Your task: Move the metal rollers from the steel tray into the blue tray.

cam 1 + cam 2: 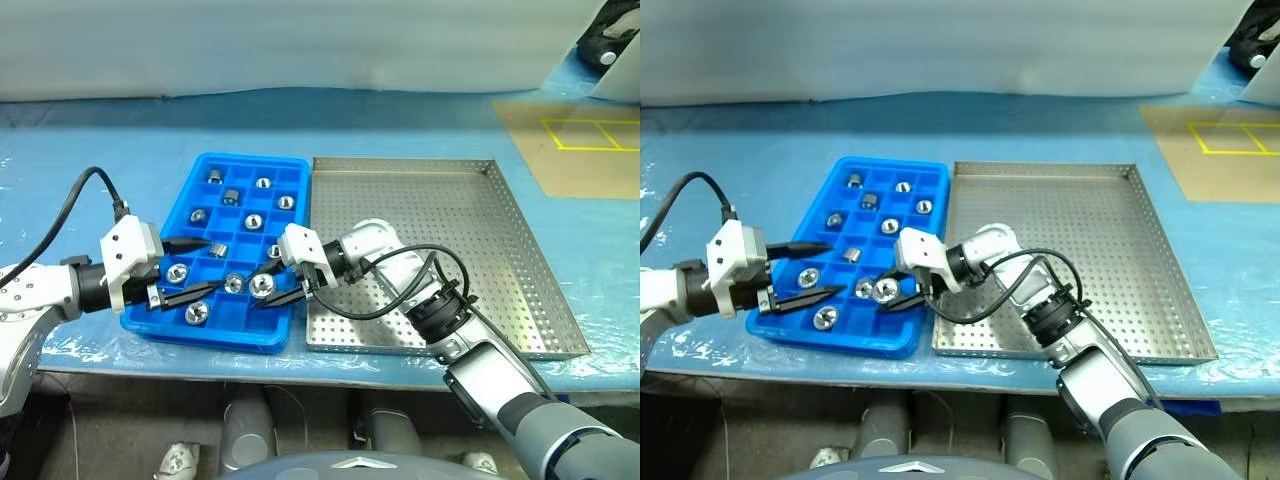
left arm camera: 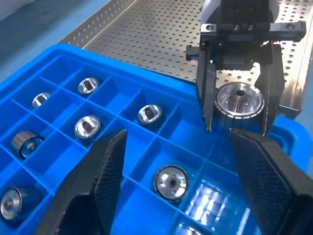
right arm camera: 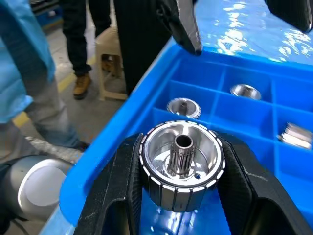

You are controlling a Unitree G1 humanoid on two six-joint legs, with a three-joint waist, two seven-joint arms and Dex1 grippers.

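The steel tray (image 1: 480, 250) sits bare on the counter (image 1: 120, 150), touching the blue tray (image 1: 290, 172) where the rollers (image 1: 254, 221) already lie in cells. Right pincer (image 1: 268, 292), clamped on one roller (image 1: 262, 285), hangs over the near cells; left pincer (image 1: 190, 268) gapes wide and empty just beside it. Best now: centre over an empty cell, lower squarely, then release, minding the left fingers (image 2: 105, 171).

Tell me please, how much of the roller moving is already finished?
Nearly finished. The steel tray shows no rollers left on its perforated floor, and the blue tray already holds about ten in its compartments. The right gripper is shut on what looks like the last roller, over the blue tray's near end. The left gripper hovers open, empty. Left: release it into a compartment.
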